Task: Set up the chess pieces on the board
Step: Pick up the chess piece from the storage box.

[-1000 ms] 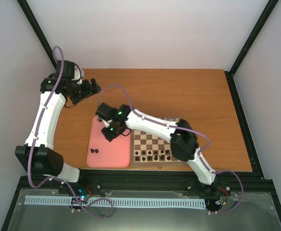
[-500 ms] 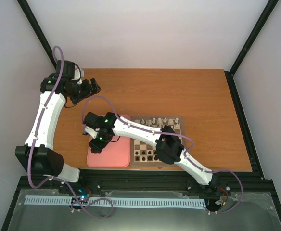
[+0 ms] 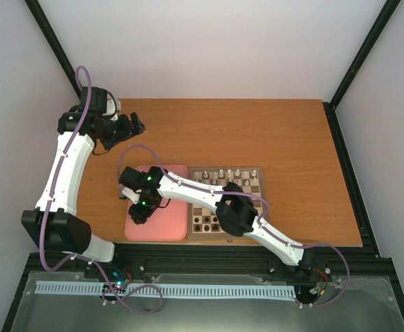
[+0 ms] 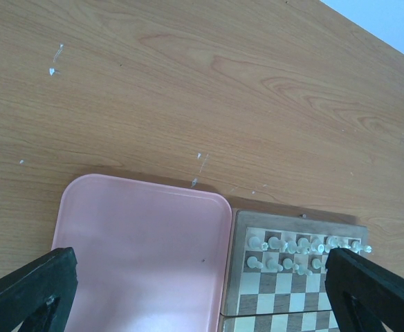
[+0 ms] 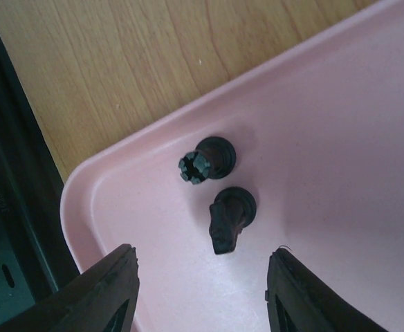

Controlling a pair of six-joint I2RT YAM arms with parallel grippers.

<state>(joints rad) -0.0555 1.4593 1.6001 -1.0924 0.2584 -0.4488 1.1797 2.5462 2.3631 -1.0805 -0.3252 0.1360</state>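
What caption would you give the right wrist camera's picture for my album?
Open right gripper poised over a black rook and a likely knight in the pink tray's corner.

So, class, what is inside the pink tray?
A black rook and what looks like a black knight sit in one corner of the pink tray. From above, the right tool covers that corner, hiding them.
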